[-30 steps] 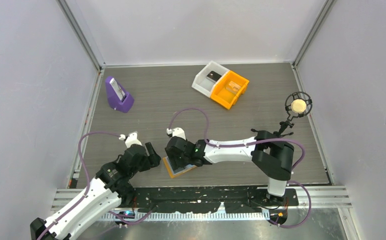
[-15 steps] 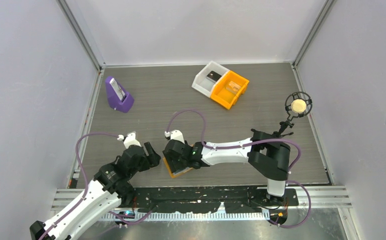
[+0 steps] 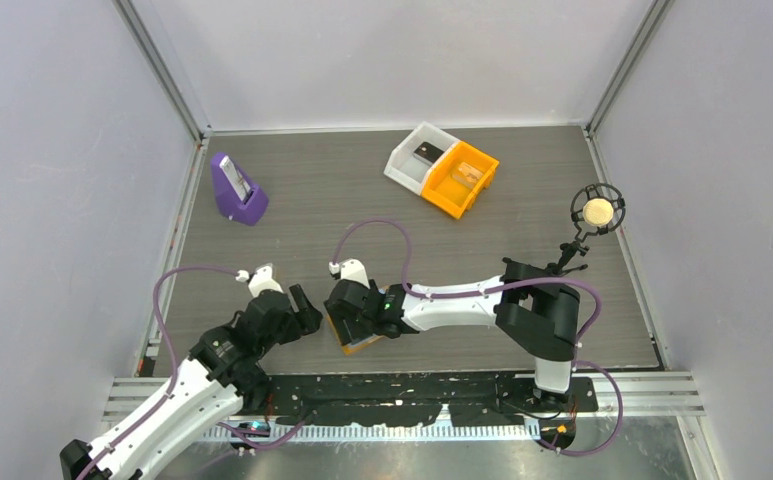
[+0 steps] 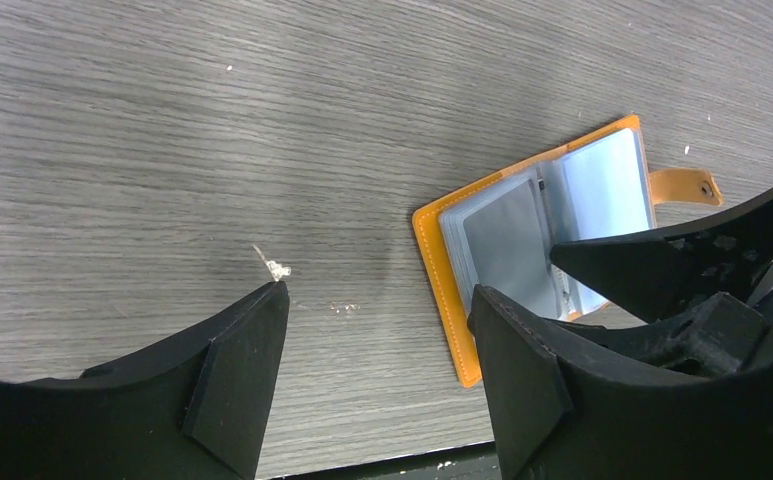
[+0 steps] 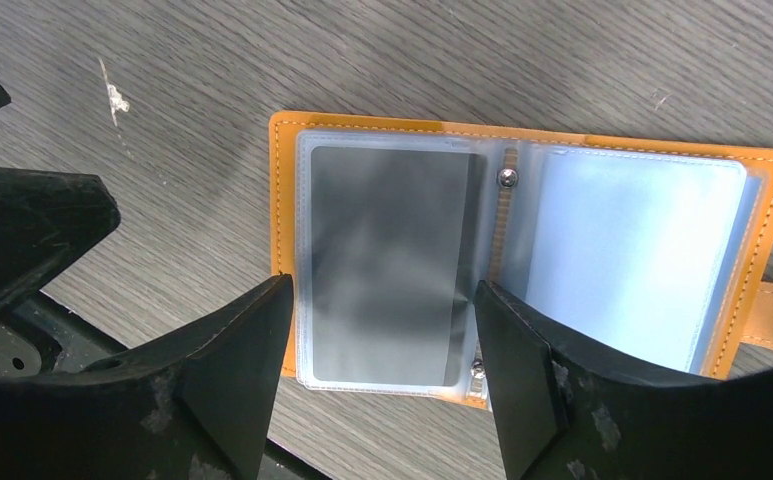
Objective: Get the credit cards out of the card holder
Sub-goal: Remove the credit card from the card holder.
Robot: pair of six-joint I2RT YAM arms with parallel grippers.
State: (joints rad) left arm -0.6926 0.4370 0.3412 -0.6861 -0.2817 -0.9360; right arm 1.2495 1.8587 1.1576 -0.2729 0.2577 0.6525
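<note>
Card holder (image 5: 522,250) lay open flat on the table (image 4: 162,120), clear sleeves up, strap tab sticking out one side. Gray card (image 5: 387,260) sat in the sleeve on the page away from the tab; none looked out yet. Right gripper (image 5: 382,300) hung right over the holder, jaws wide, straddling that card page, gripping nothing. Left gripper (image 4: 380,300) was just beside the holder's card-side edge, jaws wide, empty, over bare table. Step looked like lining up the first card pull. Next likely needs a fingertip on the card's edge at the sleeve mouth, with the other claw pinning the holder down.
</note>
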